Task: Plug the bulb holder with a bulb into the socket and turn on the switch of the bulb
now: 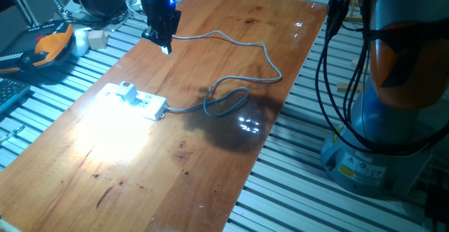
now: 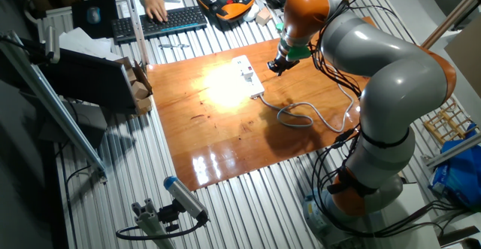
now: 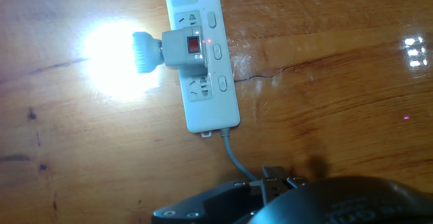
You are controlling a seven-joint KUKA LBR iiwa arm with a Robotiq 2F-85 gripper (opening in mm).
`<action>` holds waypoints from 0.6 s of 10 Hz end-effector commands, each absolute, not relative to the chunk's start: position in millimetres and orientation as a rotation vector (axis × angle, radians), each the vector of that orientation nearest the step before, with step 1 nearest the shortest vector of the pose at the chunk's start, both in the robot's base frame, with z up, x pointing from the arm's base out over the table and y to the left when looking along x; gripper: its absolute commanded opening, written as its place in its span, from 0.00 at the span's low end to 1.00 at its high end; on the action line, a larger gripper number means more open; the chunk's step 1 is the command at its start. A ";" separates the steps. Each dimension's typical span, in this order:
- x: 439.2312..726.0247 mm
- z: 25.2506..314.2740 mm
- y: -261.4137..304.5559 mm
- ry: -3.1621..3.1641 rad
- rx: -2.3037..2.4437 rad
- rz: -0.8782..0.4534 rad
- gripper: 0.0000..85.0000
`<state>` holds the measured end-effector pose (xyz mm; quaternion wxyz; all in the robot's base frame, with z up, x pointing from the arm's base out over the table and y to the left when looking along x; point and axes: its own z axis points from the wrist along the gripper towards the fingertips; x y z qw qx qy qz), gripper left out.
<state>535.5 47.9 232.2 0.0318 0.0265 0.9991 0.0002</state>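
The bulb holder [image 3: 189,48], a small white box with a red switch, sits plugged into the socket [image 3: 203,102], a long white power strip lying on the wooden table. Its bulb [image 3: 118,55] points sideways and glows brightly, throwing glare over the wood. In one fixed view the holder [image 1: 127,90] stands on the strip [image 1: 144,104] near the table's left edge. My gripper [image 1: 165,46] hangs above and behind the strip, apart from it, with its fingers together and nothing held. In the hand view the gripper [image 3: 274,180] shows only at the bottom edge.
The strip's grey cable [image 1: 231,95] loops across the middle of the table. An orange teach pendant [image 1: 52,43] lies off the table's left side. A keyboard [image 2: 161,19] with a person's hand on it is beyond the far edge. The arm's base [image 1: 379,134] stands to the right.
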 end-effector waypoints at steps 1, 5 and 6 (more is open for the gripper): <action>535.3 231.9 47.6 3.077 0.079 0.000 0.00; 535.6 231.4 46.8 3.076 0.077 -0.004 0.00; 535.5 231.1 46.6 3.076 0.074 -0.002 0.00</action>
